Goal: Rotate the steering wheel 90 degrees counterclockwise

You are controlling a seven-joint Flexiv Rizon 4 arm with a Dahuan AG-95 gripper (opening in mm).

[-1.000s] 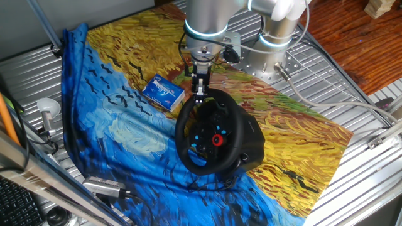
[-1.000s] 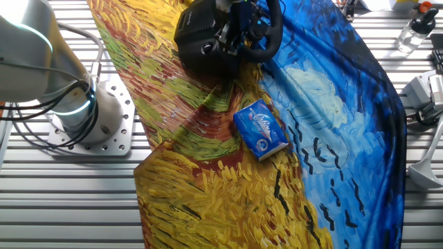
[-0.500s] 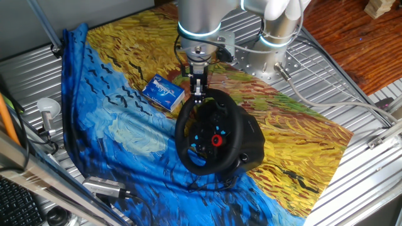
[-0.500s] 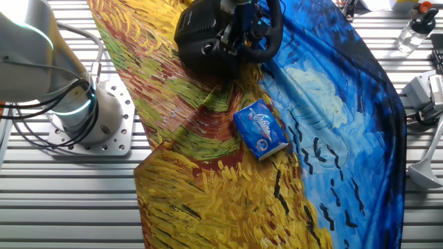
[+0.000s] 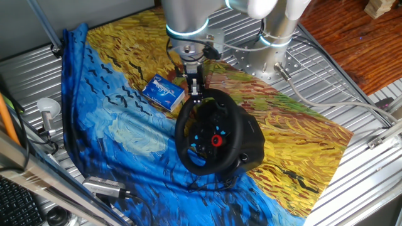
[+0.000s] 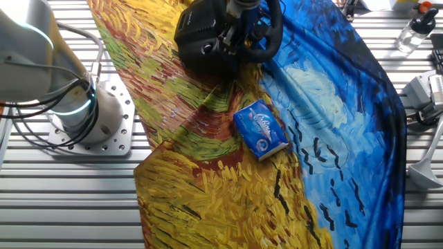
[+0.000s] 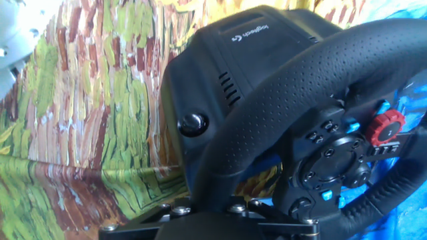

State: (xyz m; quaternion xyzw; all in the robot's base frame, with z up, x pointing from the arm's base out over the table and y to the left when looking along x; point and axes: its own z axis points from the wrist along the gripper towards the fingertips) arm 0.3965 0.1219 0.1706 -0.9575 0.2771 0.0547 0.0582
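The black steering wheel [image 5: 183,134] stands tilted on its bulky black base [image 5: 252,145] in the middle of the painted cloth. Its hub shows a red round button [image 5: 216,140] and small blue buttons. My gripper [image 5: 196,94] comes down from above and is shut on the top of the rim. In the hand view the stitched rim [image 7: 280,113] runs down between my gripper [image 7: 208,208] fingers, with the hub and red knob [image 7: 387,128] to the right. The other fixed view shows the steering wheel [image 6: 270,38] at the top edge, my gripper [image 6: 239,10] mostly cut off.
A small blue-and-white box [image 5: 163,92] lies on the cloth just left of the wheel, also seen as the box [image 6: 261,129]. The arm's silver mount [image 5: 264,59] stands behind the wheel. The cloth [image 5: 119,125] covers a ribbed metal table [image 5: 352,182]. A bottle [image 6: 415,28] stands off the cloth.
The arm's wrist has swung left over the box side while the fingers stay clamped on the rim's top. The hub's buttons have barely moved.
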